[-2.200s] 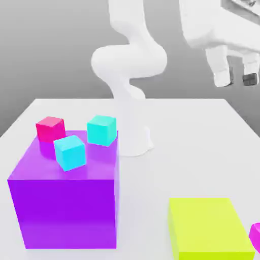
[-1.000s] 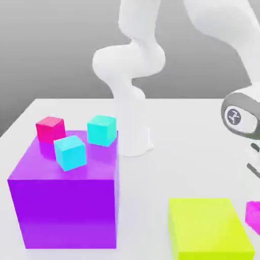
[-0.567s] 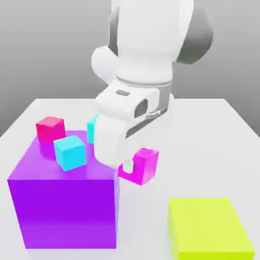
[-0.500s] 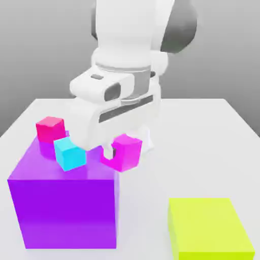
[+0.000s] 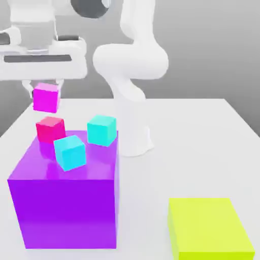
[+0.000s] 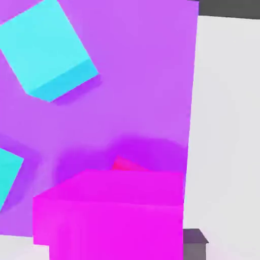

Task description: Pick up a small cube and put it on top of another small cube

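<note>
Holding the small glossy magenta cube (image 5: 46,97) clamped between its fingers, my white two-finger gripper (image 5: 43,86) hangs above the small glossy crimson cube (image 5: 50,129), with a clear gap between them. That crimson cube sits on the big purple block (image 5: 66,203) beside two cyan cubes (image 5: 69,152). From the hand view, I see the magenta cube (image 6: 109,216) covering most of the crimson one.
</note>
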`<act>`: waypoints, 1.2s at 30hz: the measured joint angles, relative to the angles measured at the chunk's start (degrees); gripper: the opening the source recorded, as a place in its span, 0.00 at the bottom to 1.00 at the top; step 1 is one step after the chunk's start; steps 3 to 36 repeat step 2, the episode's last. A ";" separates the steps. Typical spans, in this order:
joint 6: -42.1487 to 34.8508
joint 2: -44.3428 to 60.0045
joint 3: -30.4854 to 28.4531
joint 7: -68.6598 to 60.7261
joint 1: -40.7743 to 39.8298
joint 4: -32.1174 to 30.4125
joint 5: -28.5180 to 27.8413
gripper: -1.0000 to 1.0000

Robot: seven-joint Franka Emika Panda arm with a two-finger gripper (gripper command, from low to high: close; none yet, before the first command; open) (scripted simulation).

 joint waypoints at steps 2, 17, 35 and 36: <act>0.00 0.00 0.00 0.00 0.00 0.00 0.01 1.00; 0.00 0.00 0.00 0.00 0.00 0.00 0.01 1.00; 0.00 0.00 0.00 0.00 0.00 0.00 0.01 1.00; 0.00 0.00 0.00 0.00 0.00 0.00 0.01 1.00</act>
